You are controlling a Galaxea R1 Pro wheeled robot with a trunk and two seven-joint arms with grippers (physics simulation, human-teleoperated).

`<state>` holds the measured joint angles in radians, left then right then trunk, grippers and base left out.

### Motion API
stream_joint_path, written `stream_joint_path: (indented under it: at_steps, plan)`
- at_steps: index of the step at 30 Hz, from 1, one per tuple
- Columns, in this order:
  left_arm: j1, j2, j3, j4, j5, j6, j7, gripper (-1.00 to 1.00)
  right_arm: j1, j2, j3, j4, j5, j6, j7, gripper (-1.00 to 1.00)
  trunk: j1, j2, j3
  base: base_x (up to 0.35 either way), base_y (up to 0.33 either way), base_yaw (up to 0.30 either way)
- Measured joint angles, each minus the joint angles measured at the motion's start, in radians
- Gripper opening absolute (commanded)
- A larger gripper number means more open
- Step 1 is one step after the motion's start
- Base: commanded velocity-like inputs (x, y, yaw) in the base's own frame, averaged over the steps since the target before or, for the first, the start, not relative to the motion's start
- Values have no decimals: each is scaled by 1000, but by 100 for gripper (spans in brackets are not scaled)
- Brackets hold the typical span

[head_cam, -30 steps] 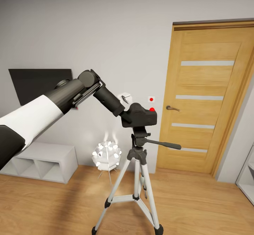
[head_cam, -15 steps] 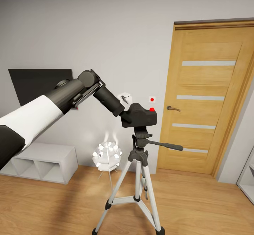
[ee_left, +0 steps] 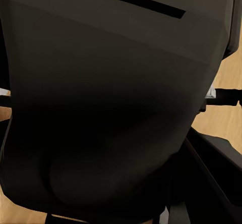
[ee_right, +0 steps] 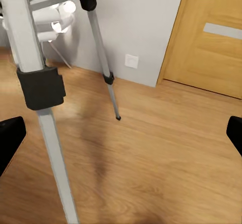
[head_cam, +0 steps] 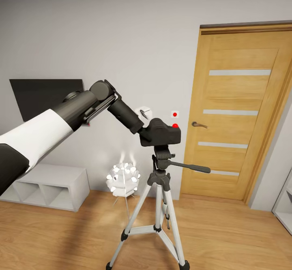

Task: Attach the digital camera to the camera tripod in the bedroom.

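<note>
Light wood planks [head_cam: 227, 237] make the floor of the bedroom, and on them the camera tripod [head_cam: 157, 205] stands on three smooth silver-white legs with black joints and feet. Seen from the right wrist, the right claw [ee_right: 121, 133] is spread wide and empty, low beside one leg; it is the farther arm from the work.

Above, the digital camera [head_cam: 160, 133], a chunky matte black body with a red round button, sits directly over the black tripod head, touching it or nearly so; I cannot tell which. The long pan handle [head_cam: 190, 166] points toward the wooden door [head_cam: 239, 112]. The left claw [head_cam: 142, 134] reaches the camera from the left side and seems to pinch it, though the fingers are hidden. I judge that the coming move depends on this vertical line: camera base straight down on the head.

Behind are a pale grey wall [head_cam: 121, 31] and a white spiky lamp [head_cam: 123, 177].
</note>
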<state>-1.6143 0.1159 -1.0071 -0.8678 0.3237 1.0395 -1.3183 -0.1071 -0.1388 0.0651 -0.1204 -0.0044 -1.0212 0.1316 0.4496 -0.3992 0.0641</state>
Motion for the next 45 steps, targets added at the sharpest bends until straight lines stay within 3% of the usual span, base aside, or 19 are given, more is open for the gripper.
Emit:
stream_joint_path:
  at_steps: [9,14,23,30,37,45]
  plan:
    - [0,0,0,0,0,0,0,-100,0,0,1,-3,18,-15,163,100,0,0,0,0,0,0]
    - [0,0,1,0,0,0,0,-100,0,1,-1,-55,17,-15,192,100,0,0,0,0,0,0]
    - [0,0,2,0,1,0,0,-100,0,9,-2,-163,18,15,195,100,0,0,0,0,0,0]
    - [0,0,3,0,1,0,-1,-100,0,21,-2,-269,17,144,192,100,0,0,0,0,0,0]
    - [0,0,3,-1,1,0,0,-100,-12,62,-1,-306,27,204,192,100,0,0,0,0,0,0]
    - [0,0,3,-1,1,0,0,-100,-28,91,0,-308,74,255,192,100,0,0,0,0,0,0]
